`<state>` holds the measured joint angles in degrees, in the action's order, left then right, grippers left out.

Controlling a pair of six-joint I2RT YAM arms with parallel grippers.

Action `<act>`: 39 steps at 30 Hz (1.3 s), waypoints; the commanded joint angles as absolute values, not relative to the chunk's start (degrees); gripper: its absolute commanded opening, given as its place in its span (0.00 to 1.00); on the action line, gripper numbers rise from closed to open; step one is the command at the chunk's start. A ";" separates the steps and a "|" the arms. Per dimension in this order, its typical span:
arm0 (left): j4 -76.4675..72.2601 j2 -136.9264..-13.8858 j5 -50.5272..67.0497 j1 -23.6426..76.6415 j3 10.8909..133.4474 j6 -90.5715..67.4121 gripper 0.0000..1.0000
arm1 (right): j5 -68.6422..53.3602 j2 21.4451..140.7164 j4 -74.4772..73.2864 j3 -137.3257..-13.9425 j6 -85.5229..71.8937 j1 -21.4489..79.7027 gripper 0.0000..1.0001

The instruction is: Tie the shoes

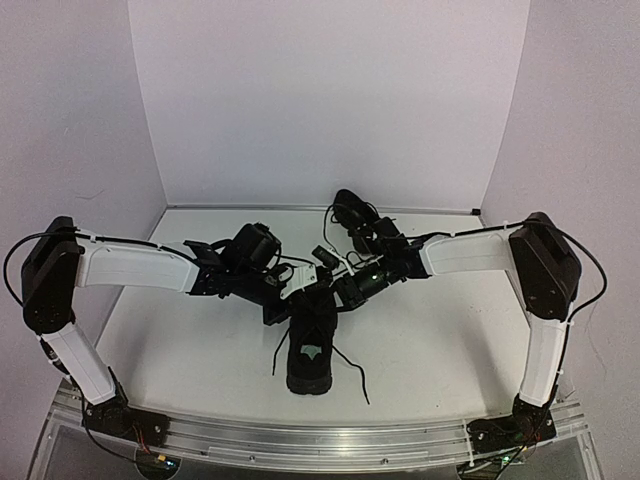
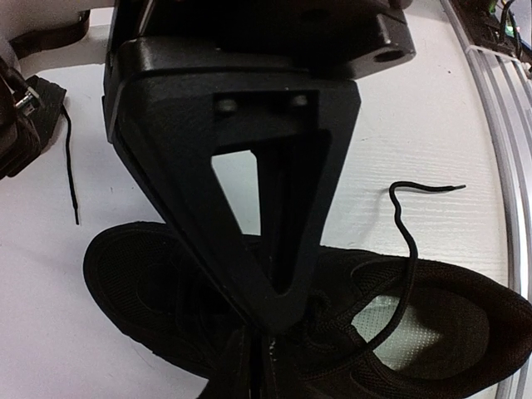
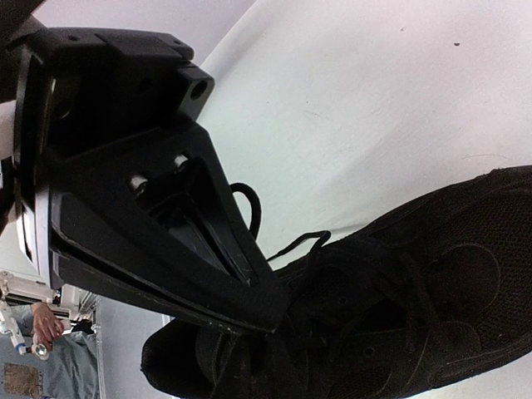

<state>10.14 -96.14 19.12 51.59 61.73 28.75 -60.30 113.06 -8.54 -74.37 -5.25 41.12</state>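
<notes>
One black shoe (image 1: 309,345) lies in the middle of the table, its toe toward the far side. Its two thin lace ends (image 1: 352,378) trail off both sides onto the table. My left gripper (image 1: 306,284) and right gripper (image 1: 336,290) meet over its laced front. In the left wrist view my left gripper (image 2: 266,332) is shut, its tips pressed into the laces of the shoe (image 2: 150,283). In the right wrist view my right gripper (image 3: 283,312) is shut at the laces of the shoe (image 3: 432,283), and a lace loop (image 3: 249,208) shows behind it. The second shoe (image 1: 355,215) lies at the back.
An aluminium rail (image 1: 330,440) runs along the table's near edge and also shows in the left wrist view (image 2: 499,166). White walls (image 1: 330,100) close the back and sides. A loose lace (image 2: 71,166) hangs from a dark object at the left edge of the left wrist view.
</notes>
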 commanded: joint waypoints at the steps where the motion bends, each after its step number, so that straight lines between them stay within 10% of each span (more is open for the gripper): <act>1: 10.66 -95.63 17.72 51.86 64.06 28.28 0.12 | -60.88 113.30 -7.12 -75.78 -4.64 41.40 0.00; 12: 11.11 -91.87 18.56 50.57 60.58 24.36 0.21 | -60.26 112.07 -6.62 -75.02 -4.32 41.40 0.00; 39: 13.75 -87.70 21.01 48.90 57.50 24.10 0.06 | -59.06 109.09 -2.46 -71.95 -6.17 41.13 0.00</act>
